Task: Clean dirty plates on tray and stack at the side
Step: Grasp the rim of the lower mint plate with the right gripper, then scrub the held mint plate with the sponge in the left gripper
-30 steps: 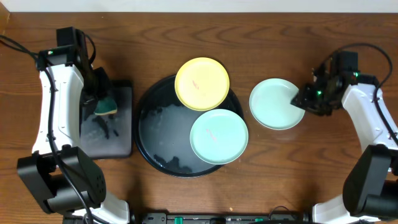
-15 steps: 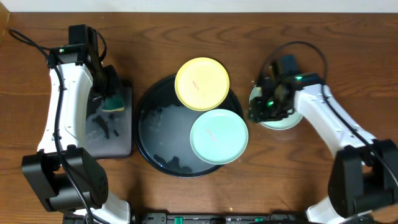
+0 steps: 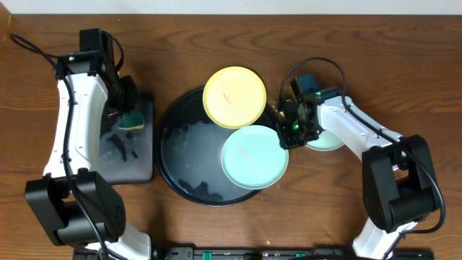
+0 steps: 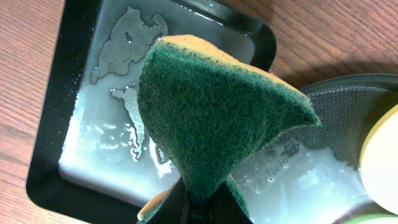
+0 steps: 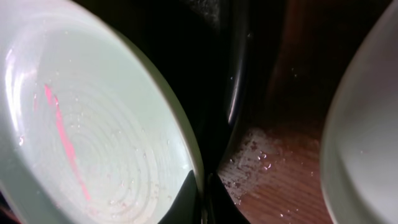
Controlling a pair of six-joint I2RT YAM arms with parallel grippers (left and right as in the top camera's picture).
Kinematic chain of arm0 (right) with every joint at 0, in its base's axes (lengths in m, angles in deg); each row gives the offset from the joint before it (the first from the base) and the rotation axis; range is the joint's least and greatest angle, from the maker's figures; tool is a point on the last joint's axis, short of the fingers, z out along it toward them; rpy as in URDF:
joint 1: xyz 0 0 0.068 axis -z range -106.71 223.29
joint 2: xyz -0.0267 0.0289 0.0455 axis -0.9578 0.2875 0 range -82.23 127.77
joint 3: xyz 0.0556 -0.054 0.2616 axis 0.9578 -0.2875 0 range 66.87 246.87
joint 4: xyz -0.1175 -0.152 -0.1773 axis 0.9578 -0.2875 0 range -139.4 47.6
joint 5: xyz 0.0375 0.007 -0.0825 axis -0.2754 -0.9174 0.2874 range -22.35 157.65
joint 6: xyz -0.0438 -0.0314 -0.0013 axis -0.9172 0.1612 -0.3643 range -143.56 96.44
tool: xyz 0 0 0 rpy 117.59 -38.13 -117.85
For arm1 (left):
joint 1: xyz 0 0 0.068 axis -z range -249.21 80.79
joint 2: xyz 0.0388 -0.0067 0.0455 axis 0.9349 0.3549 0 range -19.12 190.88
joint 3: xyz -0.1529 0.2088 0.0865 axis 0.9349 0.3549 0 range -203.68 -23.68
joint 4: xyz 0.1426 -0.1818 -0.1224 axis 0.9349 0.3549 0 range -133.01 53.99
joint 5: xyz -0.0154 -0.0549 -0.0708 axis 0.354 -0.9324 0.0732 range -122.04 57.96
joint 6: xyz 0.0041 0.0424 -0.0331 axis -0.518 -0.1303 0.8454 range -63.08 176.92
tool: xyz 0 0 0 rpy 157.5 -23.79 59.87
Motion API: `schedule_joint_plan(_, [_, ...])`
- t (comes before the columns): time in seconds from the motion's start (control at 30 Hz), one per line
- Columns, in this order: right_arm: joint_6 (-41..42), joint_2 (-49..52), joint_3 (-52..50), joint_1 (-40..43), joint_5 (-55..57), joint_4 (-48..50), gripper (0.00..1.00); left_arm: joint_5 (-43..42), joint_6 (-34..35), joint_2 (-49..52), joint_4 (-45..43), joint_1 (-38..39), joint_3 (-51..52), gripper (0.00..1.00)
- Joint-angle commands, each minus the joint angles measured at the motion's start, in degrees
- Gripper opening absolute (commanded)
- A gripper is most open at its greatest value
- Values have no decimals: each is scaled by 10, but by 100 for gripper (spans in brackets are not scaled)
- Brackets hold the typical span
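Observation:
Two plates lie on the round black tray (image 3: 177,155): a pale yellow plate (image 3: 234,97) at its far rim and a mint plate (image 3: 253,157) at its right side, marked with a pink streak (image 5: 62,137). My right gripper (image 3: 284,137) is shut on that mint plate's right rim (image 5: 186,149), one finger inside and one outside. A second mint plate (image 3: 326,137) rests on the table to the right, partly hidden under the right arm. My left gripper (image 3: 123,115) is shut on a green and yellow sponge (image 4: 217,118) above the rectangular tray.
A small black rectangular tray (image 3: 137,162) with soapy water stands left of the round tray. Foam and water lie in the round tray's left half (image 3: 189,137). Wet drops spot the wood (image 5: 261,162) between the round tray and the right plate.
My right gripper left the plate on the table, moved left to the mint plate on the tray and shut on its rim. The left arm shifted slightly, then stayed still.

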Motion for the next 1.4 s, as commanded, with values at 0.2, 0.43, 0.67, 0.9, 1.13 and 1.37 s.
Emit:
schedule_joint_plan(0.2, [80, -24, 20, -45, -18, -5, 1, 3, -6, 0, 2, 0, -7, 8])
schedule_joint_plan(0.43, [280, -20, 12, -130, 35, 49, 1, 3, 69, 0, 2, 0, 4, 7])
schedule_joint_plan(0.67, [303, 19, 10, -182, 82, 73, 1, 3, 125, 0, 0, 35, 40, 7])
schedule_joint_plan(0.9, [303, 38, 10, -168, 63, 73, 1, 3, 169, 0, -17, 122, 100, 8])
schedule_joint_plan(1.13, [302, 38, 10, -168, 61, 71, 1, 0, 177, -1, -32, 225, 138, 7])
schedule_joint_plan(1.37, [302, 38, 10, -168, 61, 71, 1, -21, 201, -3, -65, 289, 187, 7])
